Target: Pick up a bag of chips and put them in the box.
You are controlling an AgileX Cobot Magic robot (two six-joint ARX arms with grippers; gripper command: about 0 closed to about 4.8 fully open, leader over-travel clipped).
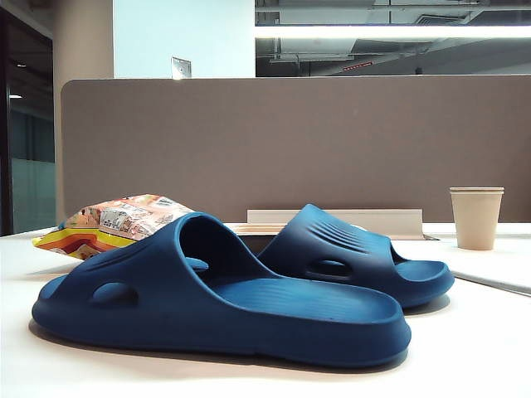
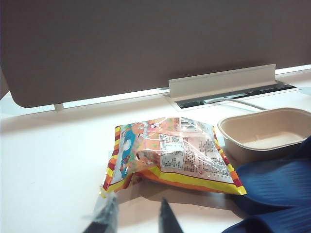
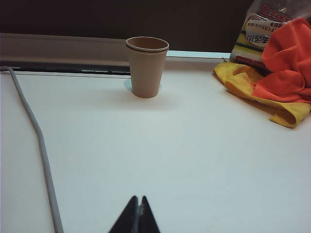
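Exterior view: neither gripper shows; the nearer of two blue slippers (image 1: 224, 290) hides part of the bag of chips (image 1: 116, 224) behind it

Left wrist view: the left gripper (image 2: 133, 218) hangs with jaws parted and empty, the bag flat on the table just ahead, so it looks lined up for a reach. The box (image 2: 267, 133) sits beyond the bag, off to one side, open for the drop

Right wrist view: the right gripper (image 3: 135, 216) is clenched on nothing, a paper cup (image 3: 146, 67) well ahead; probably idle

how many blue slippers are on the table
2. The near slipper lies at the front of the table in the exterior view; the far slipper sits behind it, toward the right. None seem hidden, though they block some tabletop.
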